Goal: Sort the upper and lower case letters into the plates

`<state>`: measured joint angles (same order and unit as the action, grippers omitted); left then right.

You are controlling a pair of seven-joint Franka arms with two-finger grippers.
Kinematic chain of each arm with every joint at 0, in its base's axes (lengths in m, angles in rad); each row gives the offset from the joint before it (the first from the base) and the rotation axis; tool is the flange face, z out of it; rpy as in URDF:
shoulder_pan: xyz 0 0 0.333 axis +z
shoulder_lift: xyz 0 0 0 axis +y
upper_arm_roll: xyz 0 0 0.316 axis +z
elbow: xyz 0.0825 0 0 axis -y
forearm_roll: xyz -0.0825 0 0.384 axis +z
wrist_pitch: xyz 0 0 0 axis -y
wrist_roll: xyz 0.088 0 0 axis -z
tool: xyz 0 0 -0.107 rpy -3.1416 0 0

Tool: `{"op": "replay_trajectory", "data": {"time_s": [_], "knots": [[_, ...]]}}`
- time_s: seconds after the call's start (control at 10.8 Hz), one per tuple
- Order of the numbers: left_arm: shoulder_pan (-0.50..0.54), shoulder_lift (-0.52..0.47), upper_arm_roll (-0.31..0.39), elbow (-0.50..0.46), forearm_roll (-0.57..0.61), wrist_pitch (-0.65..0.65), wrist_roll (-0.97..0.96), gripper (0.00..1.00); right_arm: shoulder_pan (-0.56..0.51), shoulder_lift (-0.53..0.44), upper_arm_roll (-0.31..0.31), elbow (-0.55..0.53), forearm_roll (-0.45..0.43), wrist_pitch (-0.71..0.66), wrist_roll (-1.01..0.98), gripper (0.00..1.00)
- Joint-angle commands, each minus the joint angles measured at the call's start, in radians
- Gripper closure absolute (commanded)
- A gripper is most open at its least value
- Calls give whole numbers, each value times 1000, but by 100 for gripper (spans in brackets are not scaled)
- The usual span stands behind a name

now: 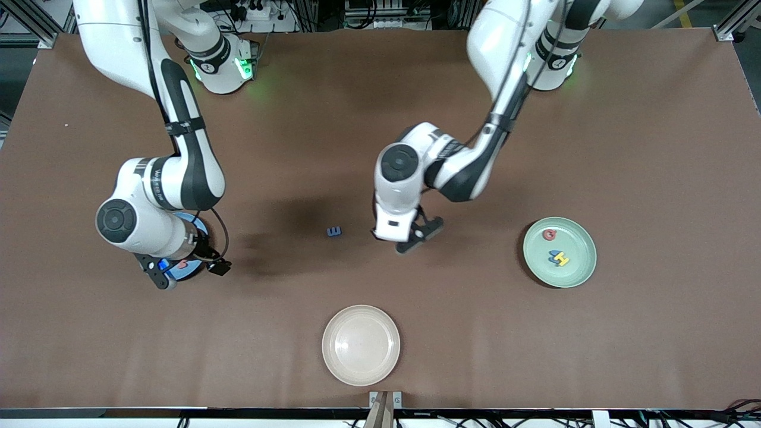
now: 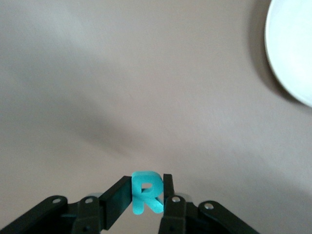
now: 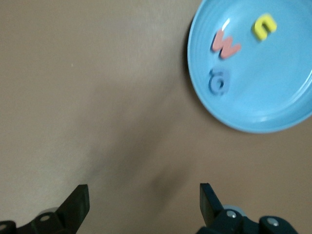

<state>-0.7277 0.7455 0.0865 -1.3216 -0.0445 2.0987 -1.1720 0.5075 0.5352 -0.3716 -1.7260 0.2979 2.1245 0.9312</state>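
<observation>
Carrying step, by the look of it: teal R [image 2: 145, 192] clenched upright between the black fingers [image 2: 117, 197] of the left gripper [image 1: 419, 236], up over bare table between a loose blue E [image 1: 335, 231] and the mint green plate [image 1: 579, 261].

To do it well:
- Hold the pinch firm; so small and light a piece probably twists or drops at any slackening.
- Travel level toward the left arm's end of the table, high enough to pass over the rim of the mint green plate.
- Aim for a bare patch, apart from the red letter [image 1: 550, 235] and the blue and yellow pair [image 1: 559, 258] lying in it.
- Lower close to the plate floor before releasing, so as not to bounce the R out.
- Leave the cream plate [image 1: 361, 345], nearest the front camera, alone.

Right gripper [image 3: 144, 197] moving with fingers spread wide and empty, over the edge of the blue plate [image 3: 273, 97] at the right arm's end.

Readable writing:
- R on the held piece.
- E on the loose blue one.
- In the blue plate a red w [image 3: 225, 45], a yellow u or n [image 3: 264, 26] and a blue round letter [image 3: 218, 81], perhaps an a.
- In the mint green plate seemingly a red G and a yellow H.
- Lettering on the right arm's white link, too small to read.
</observation>
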Motion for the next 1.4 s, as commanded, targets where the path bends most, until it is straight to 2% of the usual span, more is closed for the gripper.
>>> {"op": "replay_trajectory", "data": {"time_s": [0.0, 0.28, 0.47, 0.65, 0.84, 0.93, 1.02, 1.21, 1.3], "knots": [[133, -119, -33, -88, 19, -75, 279, 100, -20, 43, 94, 28, 17, 15, 189, 0], [324, -179, -66, -148, 21, -129, 626, 100, 12, 92, 170, 23, 7, 193, 456, 0], [428, -189, -67, -220, 26, -137, 826, 100, 81, 135, 174, 28, 3, 285, 674, 0], [514, -187, -67, -257, 29, -137, 951, 100, 112, 152, 181, 25, 4, 324, 741, 0], [580, -170, -68, -271, 29, -132, 1031, 100, 124, 155, 229, 26, 3, 325, 761, 0], [584, -160, -68, -271, 28, -132, 1034, 88, 143, 155, 238, 26, 3, 325, 812, 0], [596, -150, -68, -268, 28, -134, 1034, 69, 158, 157, 240, 26, -9, 327, 857, 0], [597, -149, -68, -269, 28, -137, 1034, 46, 160, 160, 266, 22, -17, 327, 887, 0], [597, -149, -68, -271, 28, -138, 1034, 41, 161, 173, 267, 22, -26, 328, 902, 0]]}}
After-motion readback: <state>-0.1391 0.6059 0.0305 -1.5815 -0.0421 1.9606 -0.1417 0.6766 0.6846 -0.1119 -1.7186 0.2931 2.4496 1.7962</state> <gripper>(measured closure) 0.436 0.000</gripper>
